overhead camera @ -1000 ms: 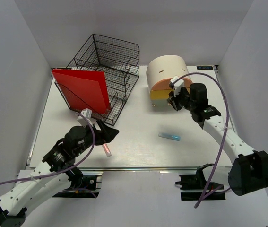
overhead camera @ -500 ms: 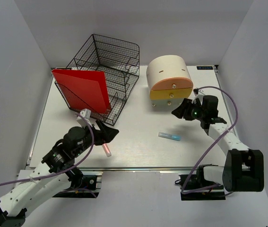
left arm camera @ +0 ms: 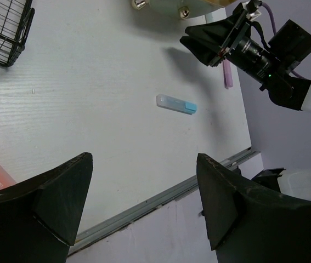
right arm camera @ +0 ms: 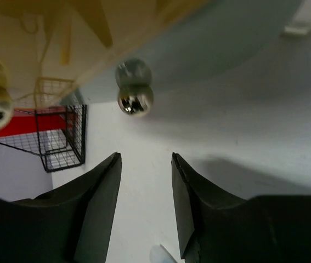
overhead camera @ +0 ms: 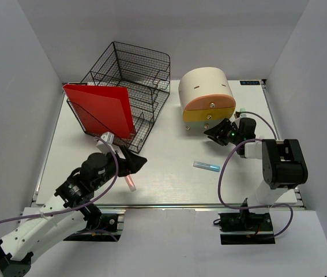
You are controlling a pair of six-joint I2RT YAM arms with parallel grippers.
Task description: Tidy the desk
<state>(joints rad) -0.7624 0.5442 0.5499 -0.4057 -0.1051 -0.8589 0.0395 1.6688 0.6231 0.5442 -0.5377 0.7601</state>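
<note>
desk [overhead camera: 169,187]: white tabletop under both arms; blue-capped tube [overhead camera: 207,167] lies loose near its middle.
right gripper [overhead camera: 215,131]: jaws narrowly parted, empty, levelled at a drawer knob [right arm camera: 135,99], likely to pull it.
left gripper [left arm camera: 144,164]: spread wide, empty, held well above the desk, a red marker [overhead camera: 130,183] lying below.

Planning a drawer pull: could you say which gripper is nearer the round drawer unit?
Right. The right gripper sits just before the drawer unit; the left gripper is across the desk, by the mesh tray.
</note>
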